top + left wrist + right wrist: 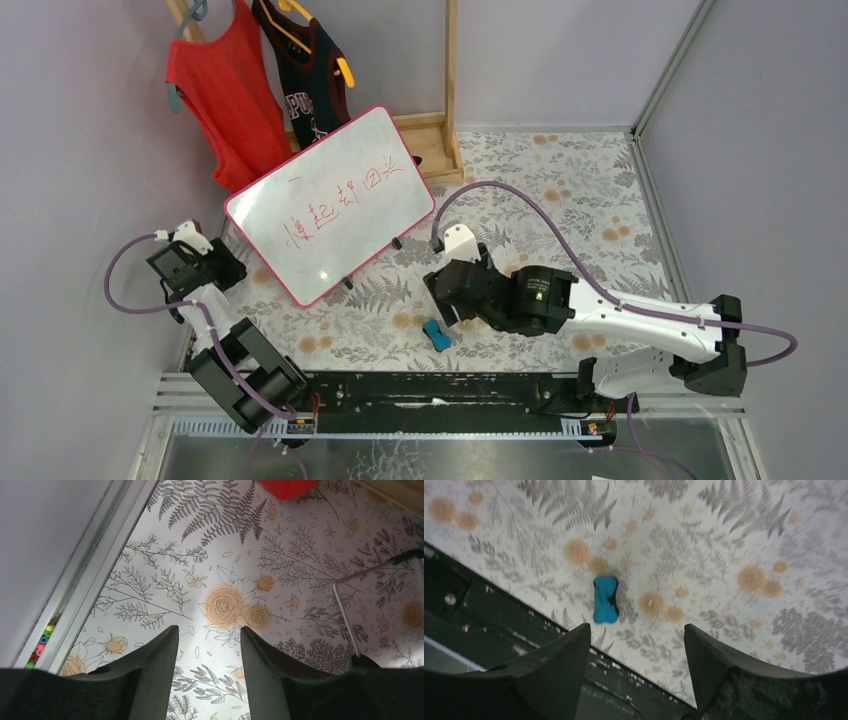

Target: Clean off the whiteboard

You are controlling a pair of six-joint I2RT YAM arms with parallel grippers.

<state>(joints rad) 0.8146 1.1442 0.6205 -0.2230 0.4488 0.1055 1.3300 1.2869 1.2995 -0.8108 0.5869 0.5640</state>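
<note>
The whiteboard (330,203), white with a pink-red frame and red writing, stands tilted on the floral table at the back left. A small blue eraser (436,335) lies on the table near the front rail; the right wrist view shows it (605,599) ahead of the fingers. My right gripper (440,300) is open and empty, hovering just above and right of the eraser. My left gripper (228,262) is open and empty at the table's left edge, beside the board's lower left corner. The board's wire stand (345,611) shows in the left wrist view.
A wooden rack (448,90) with a red top (225,95) and a dark top (310,75) stands behind the board. A black rail (430,390) runs along the near edge. Walls close in left and right.
</note>
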